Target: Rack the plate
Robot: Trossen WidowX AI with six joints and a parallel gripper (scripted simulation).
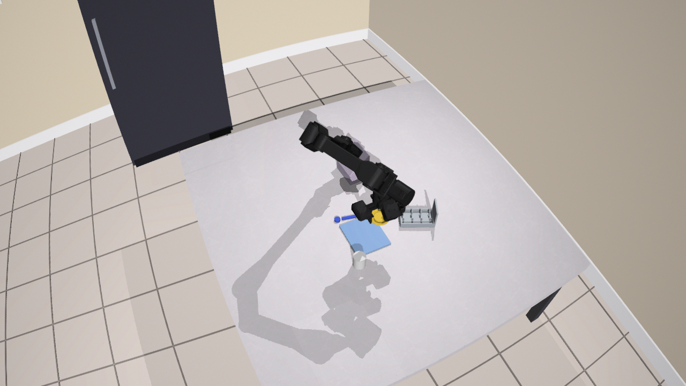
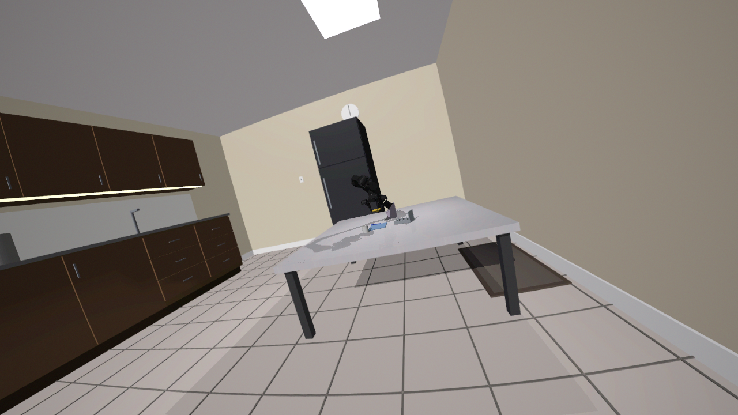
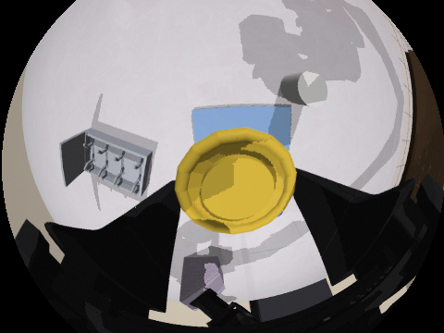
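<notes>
gripper [image 3: 237, 191] clamped on yellow plate [image 3: 236, 180], plate lifted off table [image 1: 479, 201], face-on in wrist view, above near edge of blue mat [image 1: 365, 236]; dish rack [image 1: 418, 216] just beside plate; white cup [image 1: 359, 259] past mat's far corner; blue spoon [image 1: 344, 218] beside mat

Pale grey tabletop [image 1: 479, 158], with a black arm [image 1: 357, 165] reaching from mid-tabletop toward the right edge, its claw [image 1: 376, 216] clamped on a yellow plate [image 1: 380, 218] that is mostly hidden under the wrist. Grey dish rack [image 1: 418, 216] just beside the plate on the right-edge side, one end panel standing upright; light blue square mat [image 1: 365, 237] just toward the near edge from the claw, blue spoon [image 1: 343, 218] at its far corner, white cup [image 1: 359, 259] at its near corner. Dark fridge [image 1: 153, 72] standing on the tiled floor beyond the tabletop's far left corner.
</notes>
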